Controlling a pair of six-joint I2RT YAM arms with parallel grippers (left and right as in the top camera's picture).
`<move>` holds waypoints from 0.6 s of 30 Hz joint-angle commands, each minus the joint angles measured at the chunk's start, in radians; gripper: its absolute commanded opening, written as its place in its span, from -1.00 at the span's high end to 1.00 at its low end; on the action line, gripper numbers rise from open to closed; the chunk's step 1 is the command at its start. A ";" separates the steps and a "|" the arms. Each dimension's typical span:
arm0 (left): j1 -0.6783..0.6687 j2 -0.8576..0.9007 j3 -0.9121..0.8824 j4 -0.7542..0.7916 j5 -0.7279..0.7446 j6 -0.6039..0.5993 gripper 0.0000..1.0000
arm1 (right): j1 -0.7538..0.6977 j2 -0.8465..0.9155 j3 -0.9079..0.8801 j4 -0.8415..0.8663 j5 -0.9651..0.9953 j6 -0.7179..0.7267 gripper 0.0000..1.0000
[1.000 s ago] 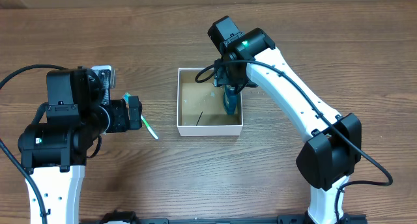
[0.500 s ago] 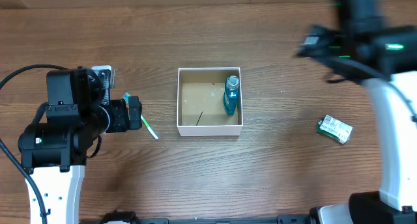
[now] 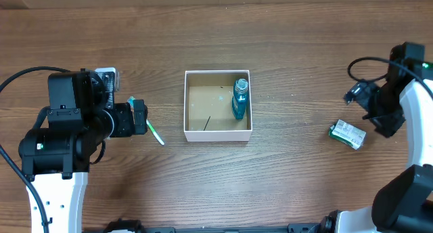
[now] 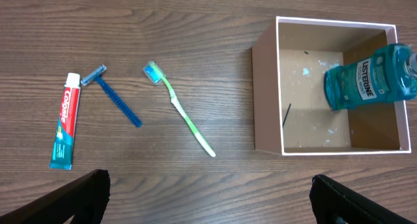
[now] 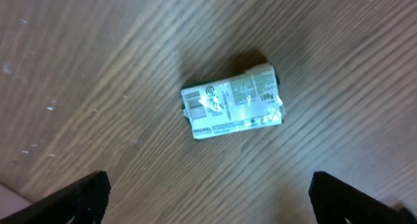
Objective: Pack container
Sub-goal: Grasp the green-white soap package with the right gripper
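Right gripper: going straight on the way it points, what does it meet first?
Probably the green-and-white packet, lying on the table almost centred ahead of the open right gripper. Nothing shows in between, though depth is unclear.

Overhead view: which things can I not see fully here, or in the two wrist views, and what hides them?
- Overhead: toothpaste and razor are hidden under the left arm; the toothbrush is partly covered too.
- Left wrist: the Listerine bottle cap is cut off by the right edge.
- Right wrist: the small print on the green packet is blurred.
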 commanded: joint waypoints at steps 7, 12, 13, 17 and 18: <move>0.005 -0.003 0.021 0.008 0.011 -0.020 -1.00 | 0.002 -0.011 -0.048 0.101 -0.291 0.095 -1.00; 0.005 -0.003 0.021 0.008 0.011 -0.020 -1.00 | 0.002 -0.011 -0.048 0.121 -0.248 0.717 -1.00; 0.005 -0.003 0.021 0.008 0.011 -0.020 -1.00 | 0.002 -0.011 -0.048 0.113 -0.232 0.817 -1.00; 0.005 -0.003 0.021 0.008 0.011 -0.020 -0.99 | 0.023 -0.011 -0.049 0.104 -0.222 0.944 -1.00; 0.005 -0.003 0.021 0.009 0.011 -0.020 -1.00 | 0.032 -0.011 -0.055 0.090 -0.204 0.968 -1.00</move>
